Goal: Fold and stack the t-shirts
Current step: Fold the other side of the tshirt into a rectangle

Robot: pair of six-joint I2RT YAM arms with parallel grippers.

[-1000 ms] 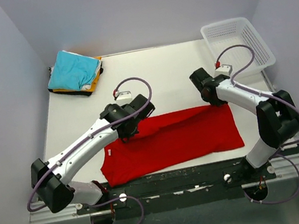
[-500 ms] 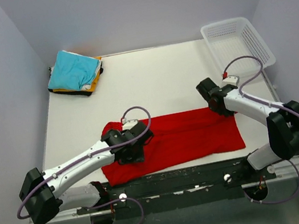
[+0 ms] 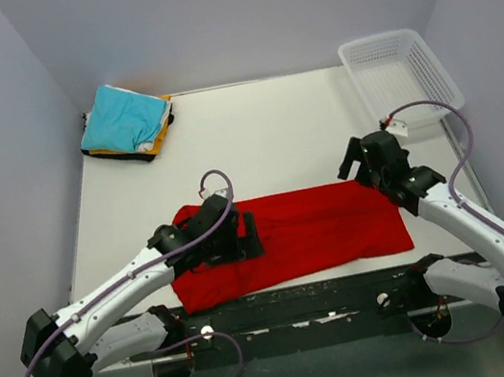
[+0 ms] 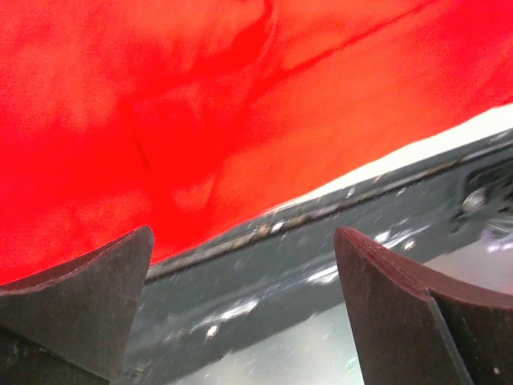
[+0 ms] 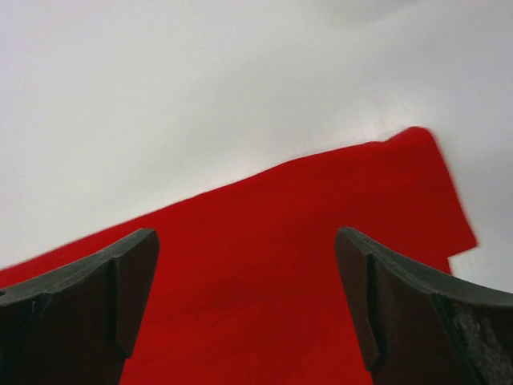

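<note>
The red t-shirt [image 3: 317, 226] lies flat as a long band along the table's near edge. My left gripper [image 3: 249, 236] hovers over its left part, open and empty; in the left wrist view the red cloth [image 4: 240, 104] fills the top and the gripper [image 4: 244, 309] sits over the dark edge rail. My right gripper [image 3: 354, 166] is open and empty above the shirt's far right corner; the right wrist view shows the gripper [image 5: 248, 313] over red cloth [image 5: 264, 265]. A folded stack [image 3: 123, 121], turquoise on top of yellow-orange and black, lies at the back left.
A white mesh basket [image 3: 400, 74] stands at the back right corner. The dark metal rail [image 3: 310, 297] runs along the table's near edge, also in the left wrist view [image 4: 321, 241]. Grey walls enclose the table on three sides.
Both arms have swung their elbows outward. The left gripper stayed over the shirt's left part. The right gripper shifted right. The shirt lies flatter.
</note>
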